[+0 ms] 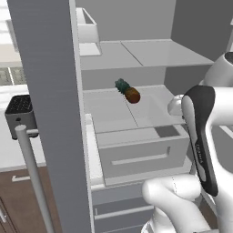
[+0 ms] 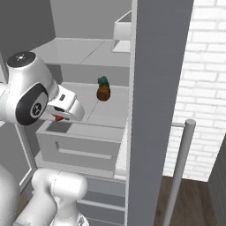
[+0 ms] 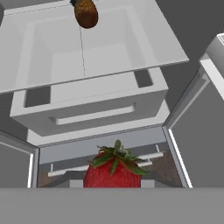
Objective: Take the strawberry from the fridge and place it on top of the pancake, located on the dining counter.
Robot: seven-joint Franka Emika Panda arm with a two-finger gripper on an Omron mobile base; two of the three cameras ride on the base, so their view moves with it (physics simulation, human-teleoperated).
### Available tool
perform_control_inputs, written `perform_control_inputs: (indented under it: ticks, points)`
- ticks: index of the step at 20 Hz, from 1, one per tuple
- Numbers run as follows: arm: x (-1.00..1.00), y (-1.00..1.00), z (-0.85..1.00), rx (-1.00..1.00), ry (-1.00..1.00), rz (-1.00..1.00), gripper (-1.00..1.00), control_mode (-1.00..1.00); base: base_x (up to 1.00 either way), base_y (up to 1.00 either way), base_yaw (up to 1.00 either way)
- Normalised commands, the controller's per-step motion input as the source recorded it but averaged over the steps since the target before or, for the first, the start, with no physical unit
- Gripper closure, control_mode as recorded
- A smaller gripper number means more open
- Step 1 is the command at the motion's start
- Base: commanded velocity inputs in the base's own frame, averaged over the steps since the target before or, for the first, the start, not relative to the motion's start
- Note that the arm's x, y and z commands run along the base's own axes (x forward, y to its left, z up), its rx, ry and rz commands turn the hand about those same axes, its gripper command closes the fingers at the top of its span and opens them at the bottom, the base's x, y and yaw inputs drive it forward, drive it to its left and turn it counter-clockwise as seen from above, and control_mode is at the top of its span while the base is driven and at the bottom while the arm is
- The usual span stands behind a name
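Strawberry [image 3: 114,171]: red, green leafy cap, at the bottom edge of the hand view, clamped in the gripper [image 2: 57,118]; a red sliver shows under the hand in the right base view, in front of the fridge [image 1: 136,59] drawer. No legible writing; faint lettering on the arm's dark panel cannot be read. Fridge open, pale grey shelves; pineapple [image 1: 128,91] lies on the middle shelf. Black toaster [image 1: 19,111] on the counter at left. White brick wall [image 2: 205,66] at right.
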Motion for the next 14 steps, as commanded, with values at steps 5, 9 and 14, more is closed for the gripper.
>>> perform_control_inputs:
  ticks: [5,9,14]
  points:
    - [0.00,0.00,-0.14,0.00,0.00,0.00,1.00,1.00,-0.03,0.00,0.00]
    - [0.00,0.00,0.00,0.00,0.00,0.00,1.00,1.00,-0.65,0.02,0.00]
    - [0.00,0.00,0.00,0.00,0.00,0.00,1.00,1.00,-0.76,0.03,0.00]
